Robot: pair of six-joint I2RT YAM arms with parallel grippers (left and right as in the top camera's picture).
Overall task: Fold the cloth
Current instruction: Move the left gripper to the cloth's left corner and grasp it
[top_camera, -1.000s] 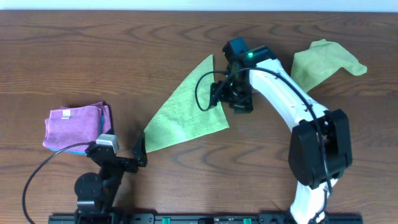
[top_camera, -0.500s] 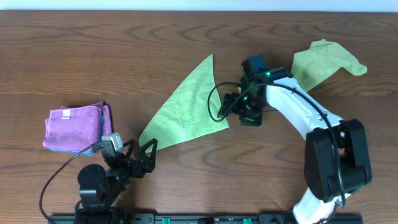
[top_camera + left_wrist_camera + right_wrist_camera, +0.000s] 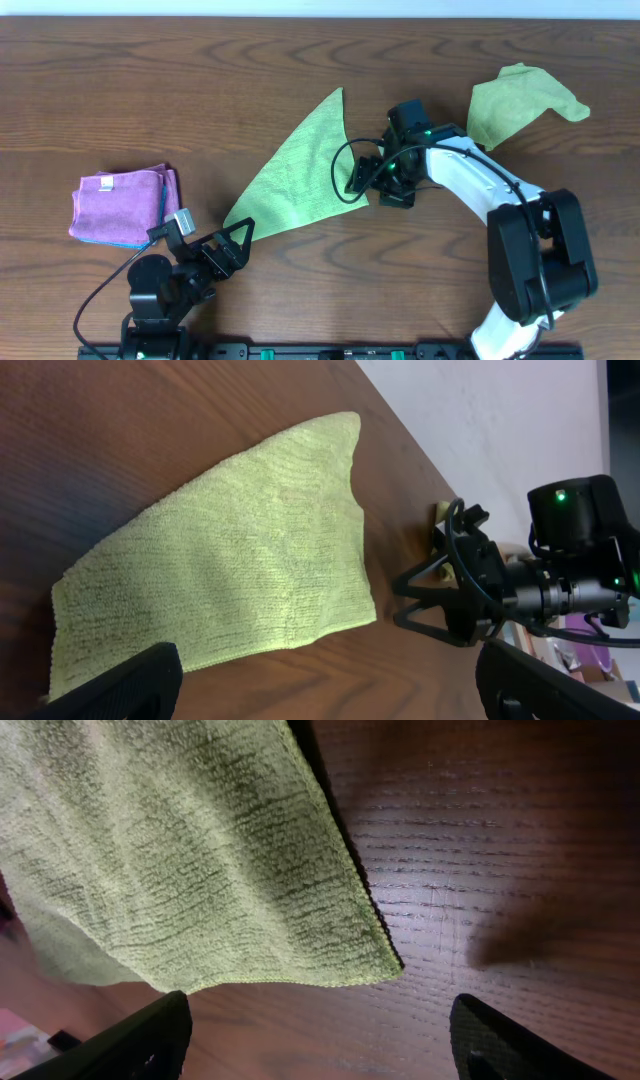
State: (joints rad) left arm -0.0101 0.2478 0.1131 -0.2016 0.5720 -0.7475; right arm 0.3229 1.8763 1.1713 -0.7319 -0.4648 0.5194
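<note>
The cloth lies flat on the table as a lime-green triangle, its point toward the far side. My right gripper hovers at its near right corner, open, with nothing between the fingers. In the right wrist view that corner of the cloth ends just ahead of the open gripper. My left gripper stands open just in front of the near left corner. The left wrist view looks along the cloth past the open left gripper to the right gripper.
A duller green cloth lies crumpled at the back right. A folded purple cloth with a small white tag rests at the left on something blue. The arm bases stand along the table's front edge.
The right gripper moved right and nearer, off the cloth to its near right corner. The left gripper swung round and tilted toward the near left corner. Both stayed open.
</note>
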